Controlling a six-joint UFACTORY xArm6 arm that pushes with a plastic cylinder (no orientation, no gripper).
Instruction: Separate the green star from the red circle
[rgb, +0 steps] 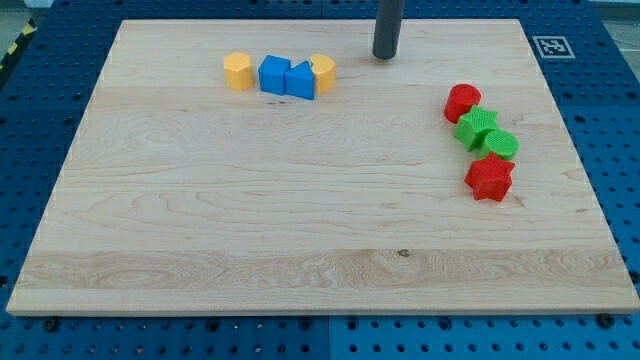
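The red circle (462, 102) lies at the view's right on the wooden board. The green star (477, 128) sits just below it and touches it. A green circle (500, 145) touches the star's lower right, and a red star (489, 177) lies just below that. My tip (386, 55) stands near the view's top, to the upper left of the red circle, well apart from all blocks.
A row of blocks lies at the view's upper left: a yellow hexagon (237, 71), a blue cube (273, 74), a blue triangle (300, 80) and a yellow block (323, 71). The board's edge (320, 308) borders a blue pegboard.
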